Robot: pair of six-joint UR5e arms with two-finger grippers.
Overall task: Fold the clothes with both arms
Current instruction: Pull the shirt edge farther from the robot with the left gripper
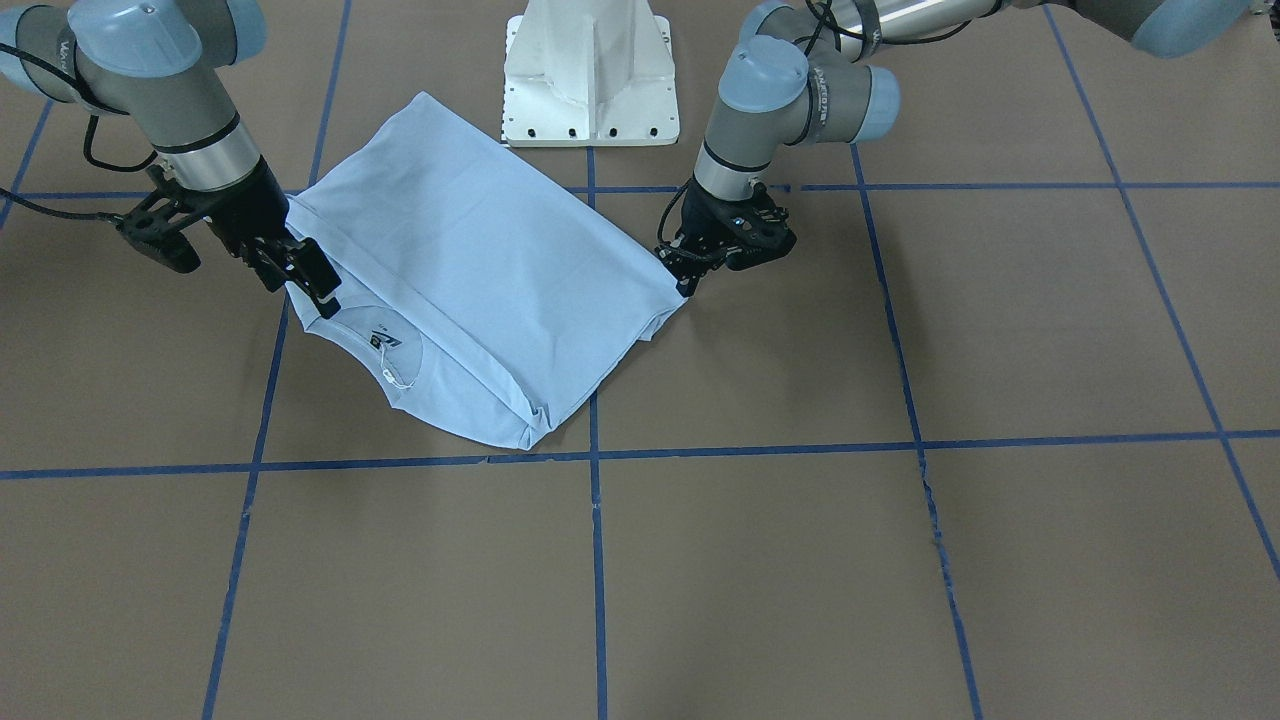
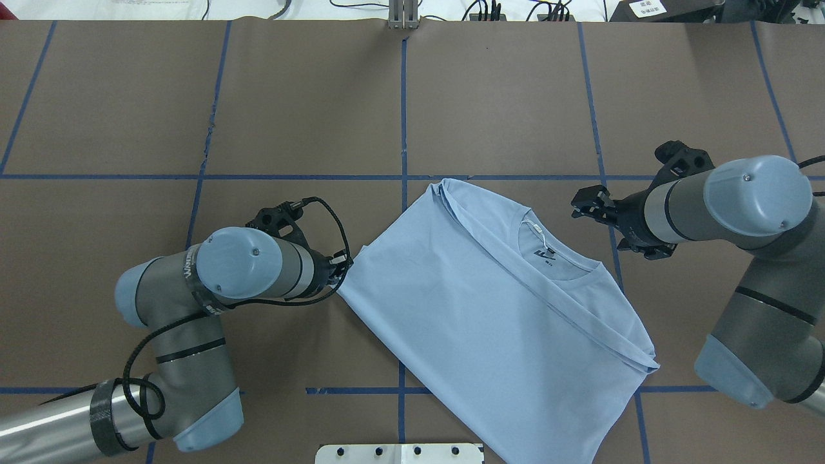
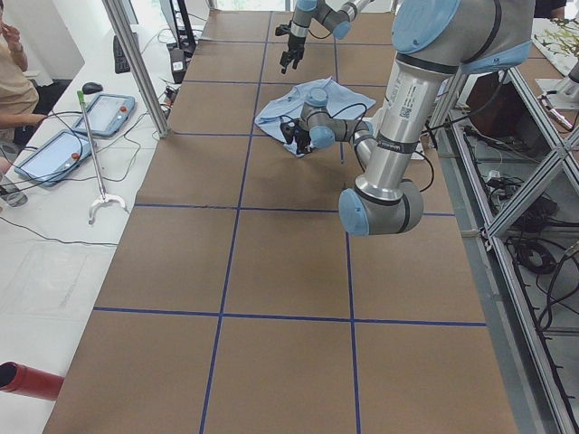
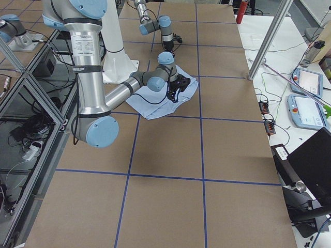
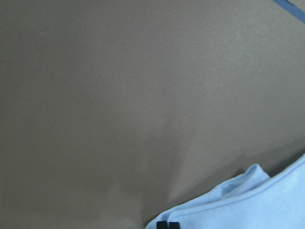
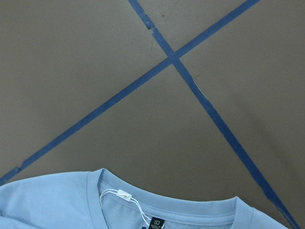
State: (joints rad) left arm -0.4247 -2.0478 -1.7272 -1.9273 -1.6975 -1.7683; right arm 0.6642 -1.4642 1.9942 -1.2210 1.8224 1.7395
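Note:
The light blue T-shirt [image 1: 480, 270] lies folded on the brown table, its collar and white neck tag [image 2: 538, 233] facing up. The chest print is hidden. It also shows in the overhead view [image 2: 483, 309]. My left gripper [image 1: 686, 280] is low at the shirt's side corner, and in the left wrist view [image 5: 167, 225] its tips are pressed together at the cloth edge [image 5: 252, 200]. My right gripper [image 1: 300, 272] hangs open just beside the collar end, also seen from overhead [image 2: 590, 207], holding nothing. The right wrist view shows the collar [image 6: 167, 210] below.
The white pedestal base [image 1: 590, 70] stands just behind the shirt. Blue tape lines [image 1: 597, 560] divide the brown table into squares. A side table with tablets [image 3: 86, 127] runs along the far edge, with an operator at its end.

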